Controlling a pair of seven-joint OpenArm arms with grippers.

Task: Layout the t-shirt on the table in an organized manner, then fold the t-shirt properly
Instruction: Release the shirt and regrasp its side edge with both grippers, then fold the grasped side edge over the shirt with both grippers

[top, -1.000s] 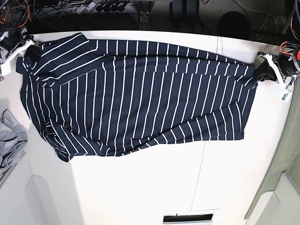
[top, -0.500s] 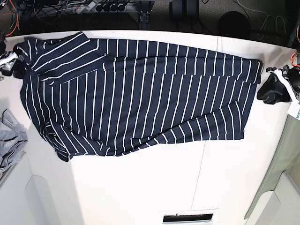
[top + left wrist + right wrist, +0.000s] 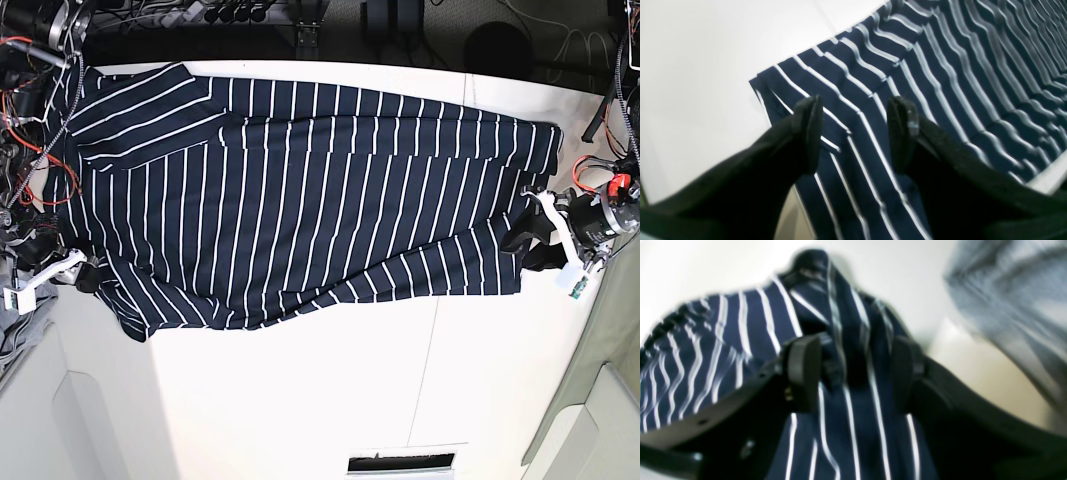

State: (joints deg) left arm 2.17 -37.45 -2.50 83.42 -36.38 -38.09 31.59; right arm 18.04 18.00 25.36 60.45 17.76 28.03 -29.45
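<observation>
The dark navy t-shirt (image 3: pixel 300 200) with thin white stripes lies spread wide across the white table (image 3: pixel 300 400), with folds near its front edge. My left gripper (image 3: pixel 530 248) hovers at the shirt's front right corner. In the left wrist view this gripper (image 3: pixel 855 133) is open, with the shirt's corner (image 3: pixel 940 66) lying flat below the black fingers (image 3: pixel 808 133). My right gripper (image 3: pixel 85 273) is at the shirt's front left edge. The blurred right wrist view shows it (image 3: pixel 855 371) open, with a raised ridge of the striped fabric (image 3: pixel 723 340) between the pads, not pinched.
A light grey garment (image 3: pixel 15 330) lies off the table's left side and shows blurred in the right wrist view (image 3: pixel 1007 306). Red and black cables (image 3: pixel 30 120) hang at the far left. A thin seam (image 3: pixel 430 360) runs across the table, and green cloth (image 3: pixel 610 350) hangs at the right.
Both grippers let go of the shirt's far corners, opened, and moved toward the near side, to the shirt's front left and front right edges. The shirt has settled flatter.
</observation>
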